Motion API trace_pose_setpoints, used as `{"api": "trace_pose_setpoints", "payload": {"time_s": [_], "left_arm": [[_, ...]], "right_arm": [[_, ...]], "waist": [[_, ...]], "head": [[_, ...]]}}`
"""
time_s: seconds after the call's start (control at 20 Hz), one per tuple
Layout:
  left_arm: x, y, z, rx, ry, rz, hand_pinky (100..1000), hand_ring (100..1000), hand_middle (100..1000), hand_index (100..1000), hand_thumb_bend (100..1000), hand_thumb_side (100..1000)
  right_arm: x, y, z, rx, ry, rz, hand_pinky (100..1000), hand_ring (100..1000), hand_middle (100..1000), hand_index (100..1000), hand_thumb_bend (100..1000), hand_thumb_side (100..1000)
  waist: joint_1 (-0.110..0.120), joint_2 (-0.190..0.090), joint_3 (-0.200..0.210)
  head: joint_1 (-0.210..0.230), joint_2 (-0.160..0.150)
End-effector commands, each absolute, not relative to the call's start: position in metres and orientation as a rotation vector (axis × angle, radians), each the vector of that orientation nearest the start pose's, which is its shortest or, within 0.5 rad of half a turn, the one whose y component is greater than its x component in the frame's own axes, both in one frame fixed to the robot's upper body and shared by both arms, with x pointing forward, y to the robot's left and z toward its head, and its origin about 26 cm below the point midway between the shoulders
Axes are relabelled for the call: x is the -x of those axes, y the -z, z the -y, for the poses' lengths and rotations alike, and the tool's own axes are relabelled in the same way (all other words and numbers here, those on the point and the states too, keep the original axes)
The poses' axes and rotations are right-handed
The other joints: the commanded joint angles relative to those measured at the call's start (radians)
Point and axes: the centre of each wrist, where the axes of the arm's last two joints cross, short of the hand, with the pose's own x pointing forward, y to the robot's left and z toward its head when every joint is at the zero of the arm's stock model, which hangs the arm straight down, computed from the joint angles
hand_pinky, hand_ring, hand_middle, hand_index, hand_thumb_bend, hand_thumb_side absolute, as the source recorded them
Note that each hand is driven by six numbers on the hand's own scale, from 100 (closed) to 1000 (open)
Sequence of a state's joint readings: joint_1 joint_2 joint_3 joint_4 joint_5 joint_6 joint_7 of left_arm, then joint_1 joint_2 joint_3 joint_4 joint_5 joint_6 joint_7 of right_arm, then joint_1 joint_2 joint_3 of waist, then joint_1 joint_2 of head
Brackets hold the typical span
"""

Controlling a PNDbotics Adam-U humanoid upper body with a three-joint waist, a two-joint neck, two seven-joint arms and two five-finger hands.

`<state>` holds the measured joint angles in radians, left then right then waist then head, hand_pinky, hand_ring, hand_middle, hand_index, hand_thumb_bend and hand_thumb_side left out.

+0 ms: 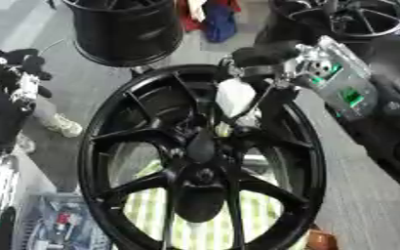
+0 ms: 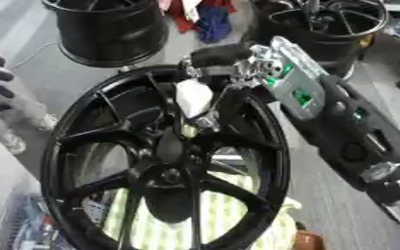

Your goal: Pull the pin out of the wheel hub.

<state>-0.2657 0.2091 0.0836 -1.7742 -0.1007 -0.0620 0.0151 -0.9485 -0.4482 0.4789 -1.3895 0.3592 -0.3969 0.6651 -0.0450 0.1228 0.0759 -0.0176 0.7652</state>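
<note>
A black spoked wheel hub stands tilted in the middle of both views. My right arm comes in from the upper right, and my right hand, holding a white thing, hangs over the upper spokes, reaching down toward the hub's centre. A small pale, silvery thing, which may be the pin, shows just below the hand by the centre boss. The hand's black parts blend with the spokes, so its exact grip is hidden. My left hand is raised at the left edge, away from the hub, fingers relaxed.
Two more black rims stand at the back, one at the left and one at the right, with red and blue cloth between them. A crate of small parts sits at the lower left. A green-striped mat lies under the hub.
</note>
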Motion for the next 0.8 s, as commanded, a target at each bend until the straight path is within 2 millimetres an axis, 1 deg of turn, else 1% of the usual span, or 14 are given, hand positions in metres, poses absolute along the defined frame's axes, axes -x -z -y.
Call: {"api": "trace_pose_setpoints", "payload": {"time_s": [0.05,0.2,0.35,0.5,0.55,0.7,0.8], "left_arm": [[-0.326,-0.14,-0.28,-0.282,0.24,2.112,454,592,632,742,258,596],[-0.325,-0.14,-0.283,-0.293,0.242,2.106,453,592,632,742,257,596],[-0.324,-0.139,-0.286,-0.312,0.24,2.1,454,592,632,742,257,595],[-0.324,-0.139,-0.29,-0.334,0.227,2.097,454,591,631,742,257,595],[-0.323,-0.139,-0.291,-0.341,0.222,2.097,453,591,631,742,257,595],[-0.322,-0.139,-0.297,-0.371,0.196,2.093,453,591,631,742,257,595],[-0.322,-0.139,-0.299,-0.387,0.179,2.093,453,591,631,742,256,595]], "right_arm": [[-0.414,-0.284,0.17,-0.323,2.494,-2.415,100,116,175,381,100,243],[-0.412,-0.31,0.188,-0.398,2.386,-2.539,100,114,173,381,100,236],[-0.404,-0.33,0.219,-0.498,2.258,-2.676,100,126,181,390,100,230],[-0.392,-0.337,0.255,-0.599,2.145,-2.815,100,133,186,396,100,232],[-0.387,-0.339,0.267,-0.636,2.11,-2.859,100,155,194,403,100,234],[-0.377,-0.339,0.31,-0.8,2.016,-3.008,100,163,207,415,100,228],[-0.372,-0.337,0.343,-0.953,1.954,-3.111,100,181,224,427,100,223]], "waist": [[0.0,-0.019,-0.004],[-0.006,-0.023,-0.014],[-0.012,-0.025,-0.025],[-0.014,-0.023,-0.041],[-0.014,-0.021,-0.045],[-0.01,-0.015,-0.069],[-0.004,-0.01,-0.084]], "head": [[0.008,0.005],[0.017,0.005],[0.027,0.005],[0.045,0.005],[0.05,0.005],[0.074,0.005],[0.086,0.005]]}}
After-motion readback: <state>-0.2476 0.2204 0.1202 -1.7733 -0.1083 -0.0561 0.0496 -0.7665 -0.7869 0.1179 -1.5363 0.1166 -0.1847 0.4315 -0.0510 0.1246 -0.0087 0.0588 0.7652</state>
